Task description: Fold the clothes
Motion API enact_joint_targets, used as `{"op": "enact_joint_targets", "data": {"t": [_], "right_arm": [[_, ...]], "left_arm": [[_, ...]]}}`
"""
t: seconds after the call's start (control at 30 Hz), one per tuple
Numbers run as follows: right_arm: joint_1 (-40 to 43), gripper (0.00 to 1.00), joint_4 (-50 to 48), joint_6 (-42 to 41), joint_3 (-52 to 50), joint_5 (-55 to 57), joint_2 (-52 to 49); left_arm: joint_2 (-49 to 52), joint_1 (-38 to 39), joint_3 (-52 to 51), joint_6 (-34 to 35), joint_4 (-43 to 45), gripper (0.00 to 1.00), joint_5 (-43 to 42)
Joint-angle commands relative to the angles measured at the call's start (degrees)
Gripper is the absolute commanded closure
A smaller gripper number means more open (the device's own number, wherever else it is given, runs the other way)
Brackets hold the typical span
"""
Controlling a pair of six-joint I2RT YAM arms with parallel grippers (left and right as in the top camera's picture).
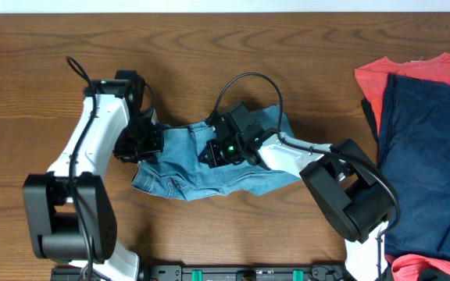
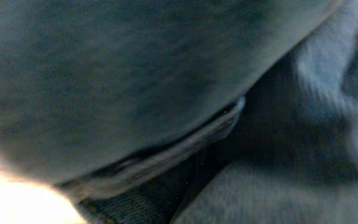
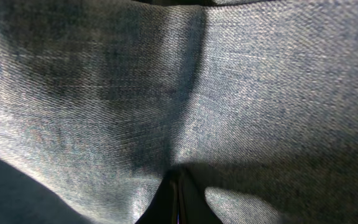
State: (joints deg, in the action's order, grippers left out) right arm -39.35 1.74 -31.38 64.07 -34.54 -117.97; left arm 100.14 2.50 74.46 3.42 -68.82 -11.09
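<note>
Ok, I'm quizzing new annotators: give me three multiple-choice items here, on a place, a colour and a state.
1. Where does the dark navy garment lie?
A) on the red-orange garment at the table's right edge
B) mid-table
C) at its left edge

2. What colour are the jeans?
A) black
B) light blue
C) green

3. How do the right gripper's jaws stand?
A) wide open
B) out of view
C) shut on denim

1 A: overhead, navy lies over red-orange at the right.
2 B: faded blue denim in every view.
3 C: the wrist view shows them pinched in a denim crease.
</note>
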Motion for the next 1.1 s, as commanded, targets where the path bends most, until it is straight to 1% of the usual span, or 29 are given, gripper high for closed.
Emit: {"op": "enact_joint_targets", "data": {"t": [0.0, 0.13, 0.23, 0.3, 0.43, 0.57, 0.63, 0.7, 0.8, 0.9, 1.07], "right_arm": [[0.5, 0.99, 2.4, 1.2, -0.6, -1.7, 3.5], [1.9, 0.99, 8.2, 2.3, -0.6, 2.3, 11.1], [1.6, 0.99, 11.6, 2.2, -0.6, 5.2, 13.0], [0.5, 0.99, 13.6, 1.6, -0.7, 4.6, 12.6], [-3.2, 0.99, 16.4, 1.4, -0.8, 7.3, 10.1], [-6.2, 0.99, 14.1, -3.0, -0.8, 7.9, 5.2], [-6.9, 0.99, 12.7, -3.3, -0.8, 5.3, 3.2], [-6.9, 0.99, 12.6, -3.3, -0.7, 4.9, 3.2], [-5.6, 0.99, 12.9, -1.8, -0.3, 4.3, 5.3], [-3.2, 0.99, 14.4, 0.8, -0.2, 4.6, 10.0], [4.3, 0.99, 22.6, 2.3, -0.2, 7.8, 19.8]], "left_arm": [[-4.2, 0.5, 4.4, -0.3, -2.1, 0.94, -1.8], [-7.4, 0.5, 6.4, -0.3, -2.4, 0.94, -1.8], [-9.0, 0.5, 6.4, -0.2, -2.4, 0.94, -2.0], [-9.3, 0.5, 6.4, 0.4, -2.4, 0.94, -2.3], [-9.3, 0.6, 6.4, 0.4, -2.0, 0.94, -5.9], [-9.3, 0.9, 6.4, 0.8, -1.6, 0.94, -6.7], [-9.3, 1.2, 6.4, 1.0, -1.6, 0.94, -7.9], [-9.3, 1.5, 6.4, 1.4, -1.6, 0.94, -8.5], [-9.3, 2.1, 6.4, 1.4, -1.1, 0.94, -8.9], [-9.3, 2.2, 7.0, 1.4, -1.4, 0.94, -8.8], [-9.3, 2.2, 10.3, 1.2, -3.0, 0.94, -8.3]]}}
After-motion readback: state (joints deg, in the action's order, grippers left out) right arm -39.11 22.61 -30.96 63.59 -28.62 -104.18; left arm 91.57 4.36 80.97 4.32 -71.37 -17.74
